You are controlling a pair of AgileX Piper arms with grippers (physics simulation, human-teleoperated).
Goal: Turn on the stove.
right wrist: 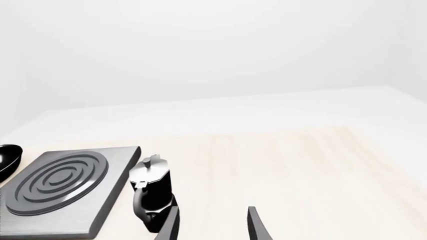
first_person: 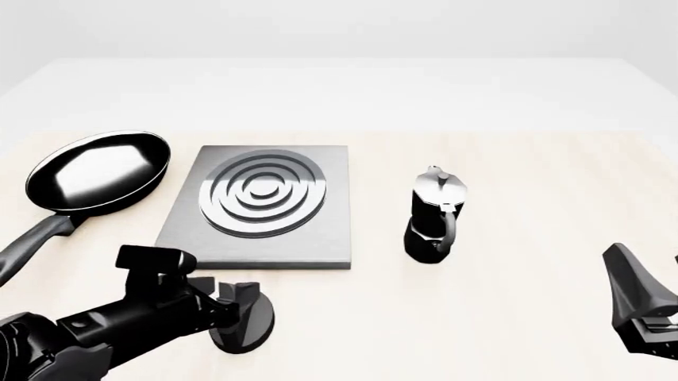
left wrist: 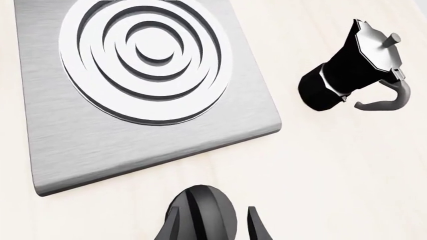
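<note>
Gripping the knob with the left gripper, just in front of the stove.

The knob sits on the table near the stove's front edge, toward its left-hand half, apart from the slab; in the left wrist view the left gripper's fingers flank the ridged knob, one on each side, though whether they press on it cannot be told. The stove lies flat with its silver rings upward. The pan rests just left of the stove, the pot stands upright to the stove's right, near but not touching. The right gripper hangs well right of the stove, fingers parted and holding nothing. The table is pale wood grain; beyond it is a plain white backdrop.
</note>
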